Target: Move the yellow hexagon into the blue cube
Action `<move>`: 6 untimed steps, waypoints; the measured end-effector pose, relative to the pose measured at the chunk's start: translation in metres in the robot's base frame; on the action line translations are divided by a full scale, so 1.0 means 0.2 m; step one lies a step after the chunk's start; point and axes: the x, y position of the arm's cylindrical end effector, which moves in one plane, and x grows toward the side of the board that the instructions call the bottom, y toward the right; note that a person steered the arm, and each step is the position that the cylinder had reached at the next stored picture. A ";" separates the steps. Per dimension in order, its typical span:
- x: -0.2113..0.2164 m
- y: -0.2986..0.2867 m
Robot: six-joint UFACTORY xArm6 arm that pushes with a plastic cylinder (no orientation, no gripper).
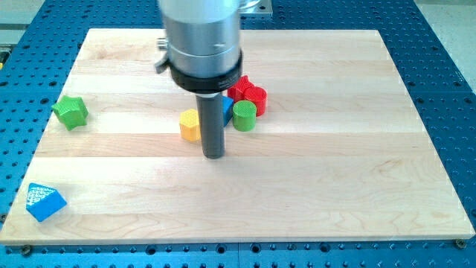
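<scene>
Pale wooden board [312,186] with faint plank seams lies on a blue perforated table [446,45], and most of the blocks crowd near its middle. At about one o'clock from the centre sits a tight cluster: a red star-shaped block [249,91] beside a red cylinder, a green cylinder [244,115] touching it on the near side, and a blue cube [227,110] mostly hidden behind the rod, only its right edge showing. Well apart from these, a green star-shaped block [71,112] rests at nine o'clock near the board's left edge, and a blue triangular block [44,202] lies at eight o'clock by the bottom left corner.

The yellow hexagon [190,124] stands flat on the board just left of the rod, a short faceted prism with a lighter top face and darker orange sides; whether it touches the rod cannot be told. The rod stands between it and the blue cube.

No claw exists on this arm; my tip [214,155] rests on the wood at roughly four o'clock from the yellow hexagon, just beside it.
</scene>
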 end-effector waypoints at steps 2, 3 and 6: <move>-0.12 -0.36; -0.12 0.04; 0.55 -0.95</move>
